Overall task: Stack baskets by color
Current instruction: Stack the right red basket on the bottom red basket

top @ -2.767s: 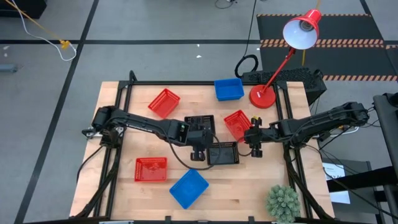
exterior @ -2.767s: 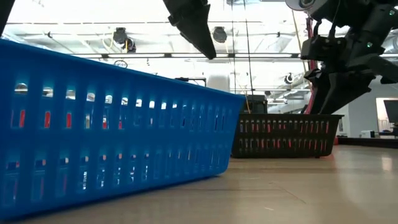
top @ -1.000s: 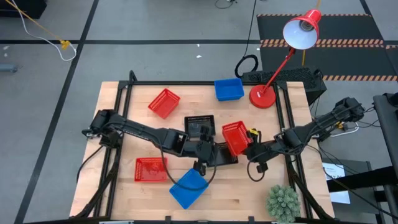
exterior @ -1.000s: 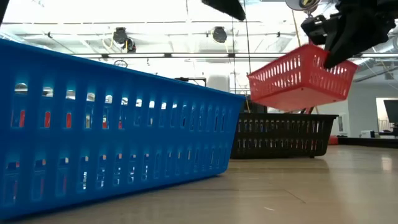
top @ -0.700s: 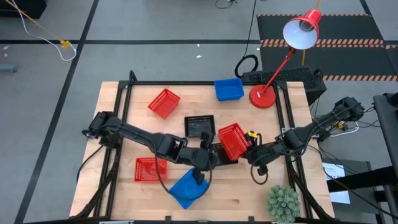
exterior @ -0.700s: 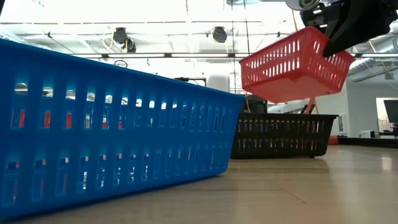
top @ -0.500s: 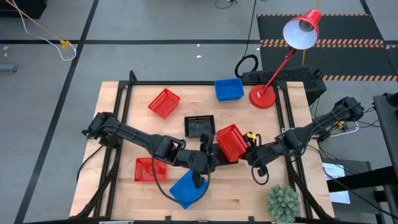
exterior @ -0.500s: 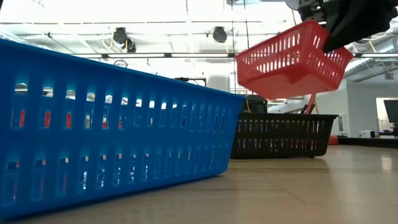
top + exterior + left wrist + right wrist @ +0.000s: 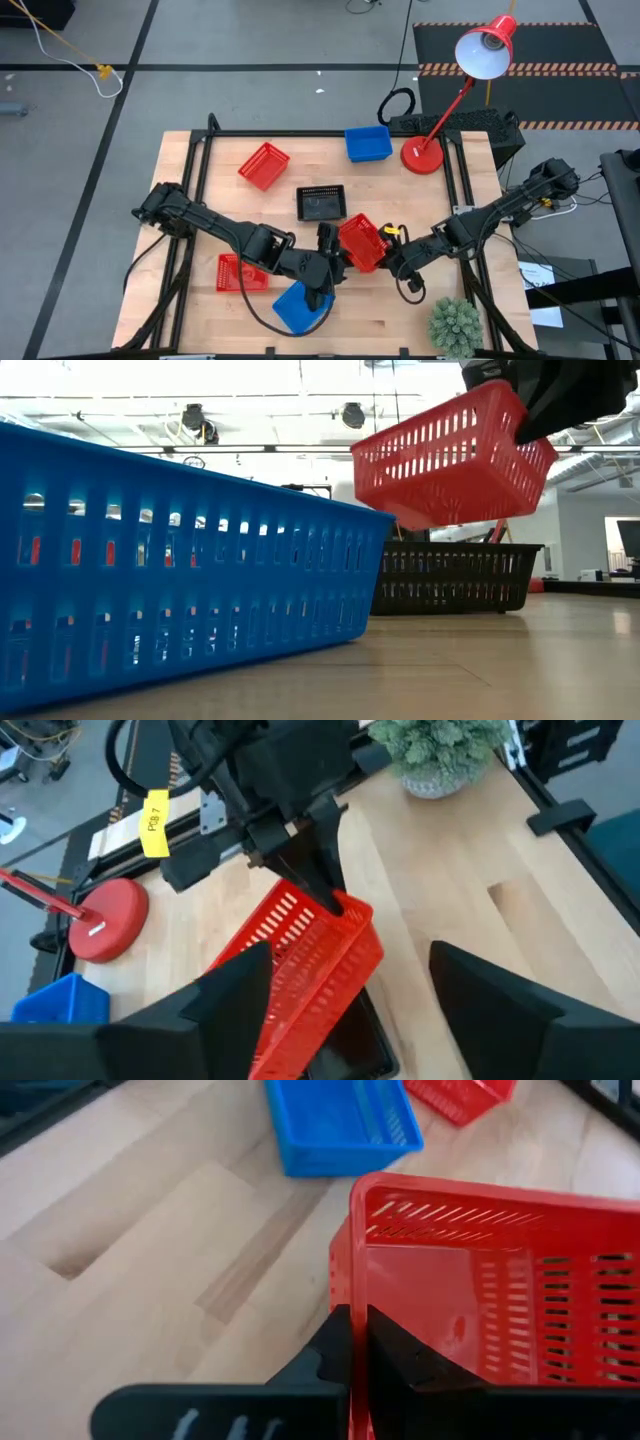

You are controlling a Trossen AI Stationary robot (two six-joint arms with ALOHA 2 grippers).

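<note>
Baskets lie scattered over the wooden counter (image 9: pixel 180 190), and one is in the air. The right gripper (image 9: pixel 385 258) has its fingers clenched on the rim of a red basket (image 9: pixel 360 243), which hangs tilted above the counter's middle, clear of the surface in the low view (image 9: pixel 445 458); the right wrist view shows the two dark fingers pinching one wall of it (image 9: pixel 500 1295).

Just beside it, the left gripper (image 9: pixel 322 238) hovers over the near middle of the counter with its fingers spread wide and grasping nothing (the left wrist view shows them well apart, with the held red basket (image 9: pixel 310 970) between and beyond them).

Under the left arm's wrist sits a blue basket (image 9: pixel 300 310), near the counter's front edge; it fills the left of the low view (image 9: pixel 180 560). A second red basket (image 9: pixel 240 272) rests to its left, partly covered by the arm. A black basket (image 9: pixel 321 203) stands at the centre of the counter, behind the held one. A third red basket (image 9: pixel 264 165) lies toward the far left, and another blue basket (image 9: pixel 368 143) at the far edge, next to the red lamp base (image 9: pixel 422 156). A small green plant (image 9: pixel 455 325) stands at the front right corner.
</note>
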